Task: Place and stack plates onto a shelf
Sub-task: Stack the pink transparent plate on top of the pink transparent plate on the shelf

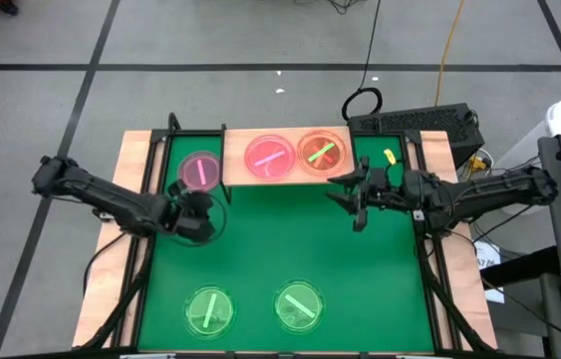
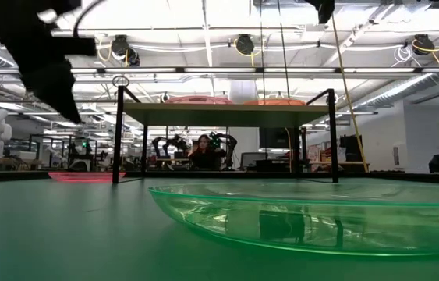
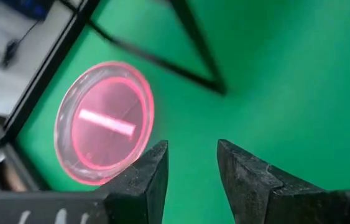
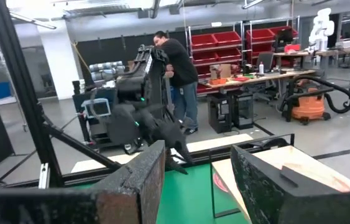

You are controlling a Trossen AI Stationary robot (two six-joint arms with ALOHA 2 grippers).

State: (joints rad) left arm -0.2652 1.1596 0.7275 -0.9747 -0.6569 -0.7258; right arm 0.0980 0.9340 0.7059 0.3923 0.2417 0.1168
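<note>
L jaws spread, nothing between them, hovering over the green mat just beside the pink translucent round plate w/ pale bar, which lies on the mat at the far-left corner, next to the shelf's black leg. R jaws also spread and empty, held up near the right end of the light wooden shelf board on thin black legs, pointing across toward the L arm.

On the shelf: a 2nd pink round plate w/ pale bar and an orange round plate w/ green bar, side by side, touching or nearly so; can't tell which from overhead.

Two green translucent plates on the near edge of the mat, apart from each other: left one, right one.

Mat sits on the pale wood bench. Person in dark top stands in the room beyond.
</note>
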